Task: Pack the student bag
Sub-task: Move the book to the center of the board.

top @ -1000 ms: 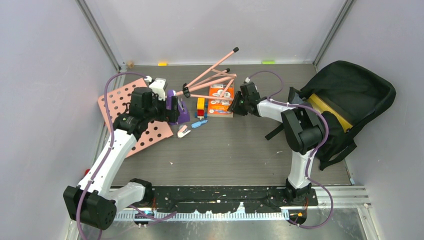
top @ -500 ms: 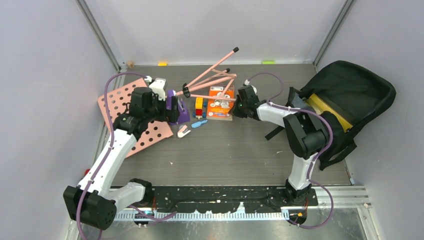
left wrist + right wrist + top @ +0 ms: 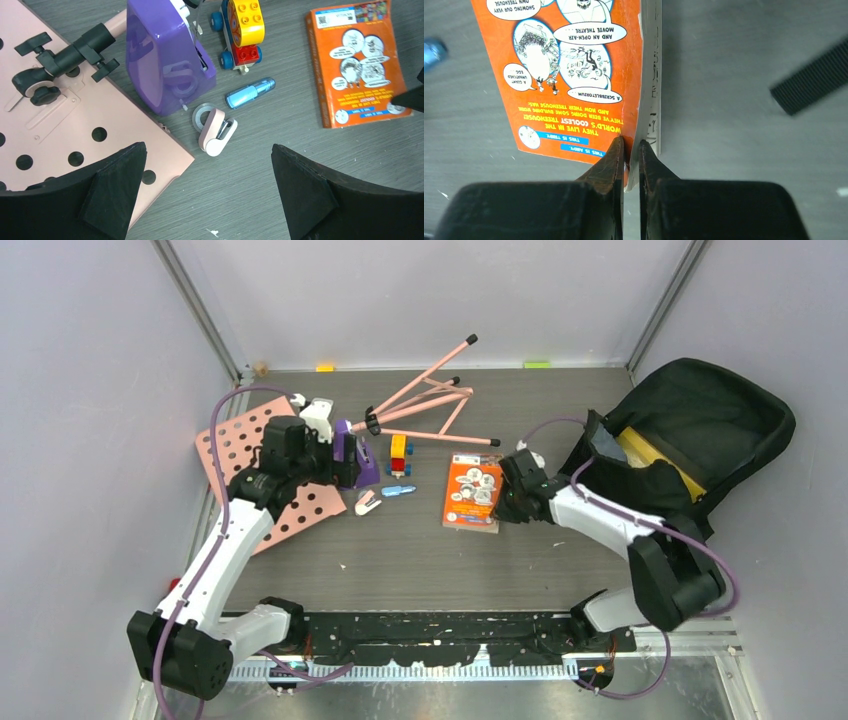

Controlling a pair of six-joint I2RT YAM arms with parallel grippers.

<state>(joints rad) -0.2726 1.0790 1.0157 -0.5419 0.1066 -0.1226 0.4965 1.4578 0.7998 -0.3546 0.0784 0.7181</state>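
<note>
Nearest, just right of the counter's (image 3: 420, 560) middle, the right hand (image 3: 629, 150) has its jaws narrowed to a slit, pinching the near corner of an orange paperback (image 3: 470, 490). The cover text reads upside down in the wrist view. A black strap (image 3: 814, 75) lies on the counter at 2 o'clock from that corner.

Farther off, at 10 o'clock from the book, the left hand (image 3: 206, 152) hovers spread wide and holds nothing. Below it lies a small pink and white stapler, with a blue tube (image 3: 250, 92) just beyond at 1 o'clock. Past those are a toy car of yellow and red bricks (image 3: 242, 30) and, beside it, a purple translucent block (image 3: 165, 55). The block sits at the edge of a pink perforated board (image 3: 245, 455), at the counter's 9 o'clock.

A pink tripod (image 3: 425, 395) sprawls at 12 o'clock. The student bag (image 3: 720, 400) slumps at 2 o'clock against the right wall, its mouth open, something yellow (image 3: 650, 455) inside.
</note>
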